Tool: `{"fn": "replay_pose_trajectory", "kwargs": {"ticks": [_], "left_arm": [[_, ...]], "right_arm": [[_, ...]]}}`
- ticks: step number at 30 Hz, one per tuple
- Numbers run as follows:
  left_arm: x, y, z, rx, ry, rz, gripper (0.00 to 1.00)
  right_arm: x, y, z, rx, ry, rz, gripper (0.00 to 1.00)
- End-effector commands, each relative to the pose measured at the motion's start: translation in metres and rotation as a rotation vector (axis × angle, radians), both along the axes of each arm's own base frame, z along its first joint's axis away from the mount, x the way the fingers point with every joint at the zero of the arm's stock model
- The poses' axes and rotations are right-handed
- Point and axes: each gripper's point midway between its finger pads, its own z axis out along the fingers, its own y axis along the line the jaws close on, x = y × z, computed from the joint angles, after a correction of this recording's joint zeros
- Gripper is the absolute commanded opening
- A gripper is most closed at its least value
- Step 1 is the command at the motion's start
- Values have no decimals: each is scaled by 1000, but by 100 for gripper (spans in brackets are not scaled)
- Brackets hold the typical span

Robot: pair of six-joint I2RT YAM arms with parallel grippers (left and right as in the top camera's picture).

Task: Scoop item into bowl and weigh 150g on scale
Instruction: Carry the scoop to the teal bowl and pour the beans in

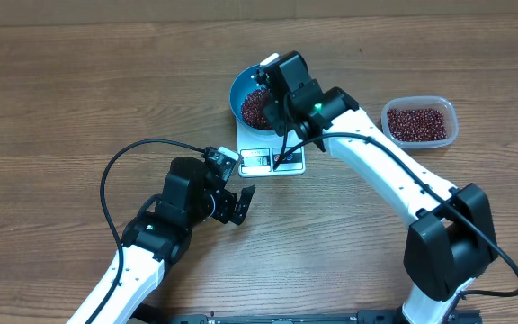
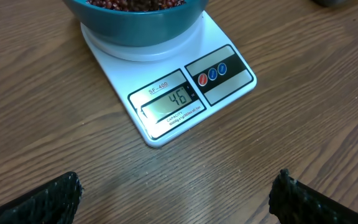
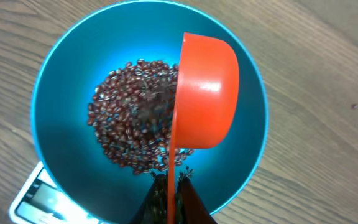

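Observation:
The blue bowl (image 1: 238,88) stands on the white scale (image 1: 272,162), with a heap of red-brown beans (image 1: 255,110) inside. My right gripper (image 3: 171,180) hangs over the bowl (image 3: 61,93), shut on the thin handle of an orange scoop (image 3: 207,93). The scoop is tipped over the beans (image 3: 129,118), its rounded back facing the camera. My left gripper (image 2: 179,199) rests low over the table just in front of the scale (image 2: 166,99), open with nothing between its fingers (image 2: 48,202). The display (image 2: 173,102) reads 46.
A clear plastic tub (image 1: 419,121) holding more beans sits to the right of the scale. A black cable (image 1: 115,171) loops beside the left arm. Bare wooden table lies all around.

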Motion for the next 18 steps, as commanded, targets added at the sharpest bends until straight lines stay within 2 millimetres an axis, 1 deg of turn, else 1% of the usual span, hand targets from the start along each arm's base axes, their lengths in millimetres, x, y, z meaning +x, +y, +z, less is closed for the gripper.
{"fn": "replay_pose_trajectory", "kwargs": {"ticks": [1, 7, 12, 18], "left_arm": [[-1, -3, 3, -16, 1, -7, 100], [-1, -3, 3, -15, 1, -7, 100], [-1, -3, 3, -15, 1, -7, 99], [-1, -3, 3, -15, 1, -7, 100]], "right_arm": [[11, -2, 18, -20, -63, -10, 4], [12, -1, 25, -6, -76, -12, 4], [8, 5, 42, 45, -93, 12, 4], [6, 3, 60, 66, -125, 14, 4]]}}
